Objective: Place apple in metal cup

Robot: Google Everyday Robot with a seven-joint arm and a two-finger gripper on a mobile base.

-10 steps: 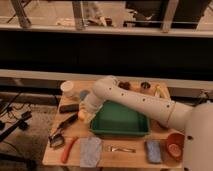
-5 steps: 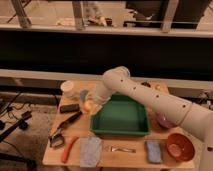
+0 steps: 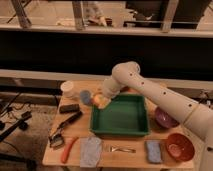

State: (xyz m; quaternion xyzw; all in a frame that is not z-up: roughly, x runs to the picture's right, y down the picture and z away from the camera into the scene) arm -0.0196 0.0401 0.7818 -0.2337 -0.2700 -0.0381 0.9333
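My gripper hangs at the end of the white arm, over the left rim of the green tray. It is shut on the apple, a small yellow-orange fruit held well above the table. The metal cup, short and dark silver, stands directly left of the apple, almost touching it. The gripper's fingers are mostly hidden by the wrist and the fruit.
A white plastic cup stands left of the metal cup. Also on the table are a black block, a dark tool, a carrot, a grey cloth, a fork, a blue sponge, a purple bowl and an orange bowl.
The arm has lifted and swung back, its elbow now higher over the tray. The gripper with the apple has shifted slightly to the right, beside the metal cup.
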